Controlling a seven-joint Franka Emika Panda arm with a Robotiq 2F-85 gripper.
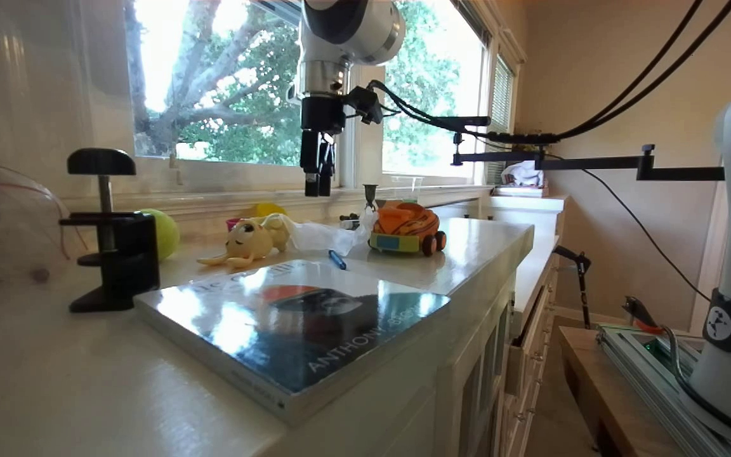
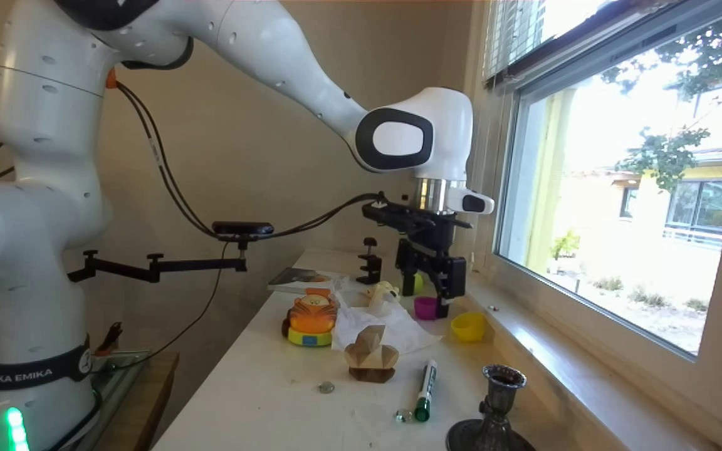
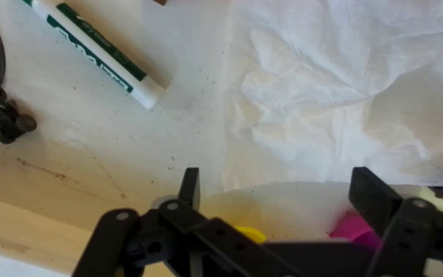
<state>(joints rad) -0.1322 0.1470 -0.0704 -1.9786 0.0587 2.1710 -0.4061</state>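
My gripper [image 3: 277, 181] is open and empty, pointing down above the white counter, as it also shows in both exterior views [image 1: 318, 190] [image 2: 425, 300]. A pink cup [image 2: 425, 308] and a yellow cup [image 2: 469, 327] are nearest to it. In the wrist view the pink cup [image 3: 354, 229] and yellow cup [image 3: 251, 233] are mostly hidden behind the gripper. A crumpled white paper sheet [image 3: 306, 100] lies by the cups. A white and green marker [image 3: 98, 54] lies to its left in the wrist view. A yellow plush toy [image 1: 251, 241] lies beside the paper.
An orange tiger toy car [image 2: 312, 316], a faceted wooden object [image 2: 371, 360] and a dark metal candlestick [image 2: 499, 407] stand on the counter. A black clamp [image 1: 111, 235], a green ball [image 1: 165, 235], a book [image 1: 315, 324] and a blue pen [image 1: 337, 259] are farther along. The window wall [image 2: 586, 338] borders it.
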